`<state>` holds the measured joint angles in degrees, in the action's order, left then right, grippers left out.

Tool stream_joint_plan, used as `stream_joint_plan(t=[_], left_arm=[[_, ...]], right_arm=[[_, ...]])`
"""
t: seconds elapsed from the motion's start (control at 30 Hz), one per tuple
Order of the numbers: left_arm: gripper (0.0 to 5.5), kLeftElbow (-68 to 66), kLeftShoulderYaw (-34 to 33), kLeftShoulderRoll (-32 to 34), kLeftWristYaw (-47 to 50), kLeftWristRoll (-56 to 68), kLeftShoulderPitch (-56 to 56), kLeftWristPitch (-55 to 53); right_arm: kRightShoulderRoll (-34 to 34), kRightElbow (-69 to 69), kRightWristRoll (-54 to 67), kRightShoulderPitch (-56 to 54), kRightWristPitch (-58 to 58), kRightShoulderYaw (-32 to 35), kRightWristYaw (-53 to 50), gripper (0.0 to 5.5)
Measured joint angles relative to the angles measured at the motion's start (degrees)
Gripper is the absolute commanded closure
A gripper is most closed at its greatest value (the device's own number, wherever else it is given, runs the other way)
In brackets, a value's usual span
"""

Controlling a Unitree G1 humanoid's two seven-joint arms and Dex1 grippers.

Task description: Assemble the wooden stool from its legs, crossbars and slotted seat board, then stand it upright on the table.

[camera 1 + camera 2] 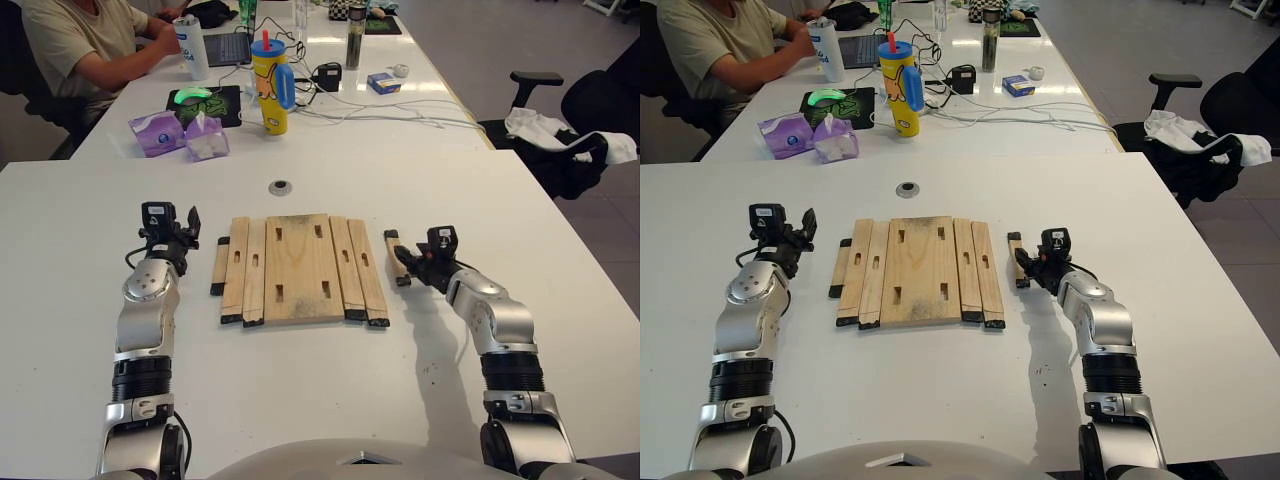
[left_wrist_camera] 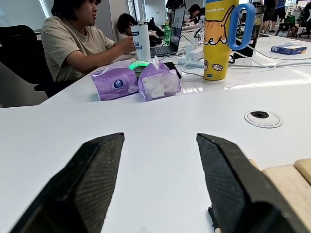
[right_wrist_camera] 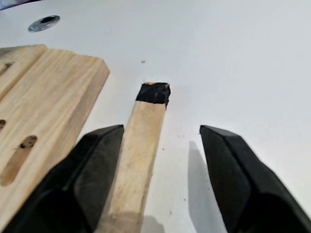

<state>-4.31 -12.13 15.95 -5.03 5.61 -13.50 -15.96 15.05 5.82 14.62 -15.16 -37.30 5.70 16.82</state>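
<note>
Seat board lay flat on the tabletop, legs alongside. My right wrist view revealed my right pincer spread around a black-tipped crossbar; my left pincer gaped over white tabletop.

White table carries seat board flanked by wooden slats.

This is looking like a shared office: a long white bench with a cable grommet is butting against another, where a laptop is sitting open among trailing cables, a yellow tumbler and tissue packs, and a black swivel chair is standing alongside.
</note>
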Motion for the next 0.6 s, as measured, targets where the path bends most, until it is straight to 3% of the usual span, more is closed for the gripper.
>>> stream_joint_plan(t=[0.33,0.6], left_arm=[[2.71,-0.95,0.20,-0.09,-0.52,0.55,0.00,0.97],[2.74,-0.94,0.22,-0.09,-0.40,0.61,-0.01,1.09]], right_arm=[[-0.07,0.98,-2.00,-1.16,-3.12,-2.32,-0.68,2.59],[-0.46,-0.99,-2.86,-1.68,-7.85,-2.40,-2.85,3.86]])
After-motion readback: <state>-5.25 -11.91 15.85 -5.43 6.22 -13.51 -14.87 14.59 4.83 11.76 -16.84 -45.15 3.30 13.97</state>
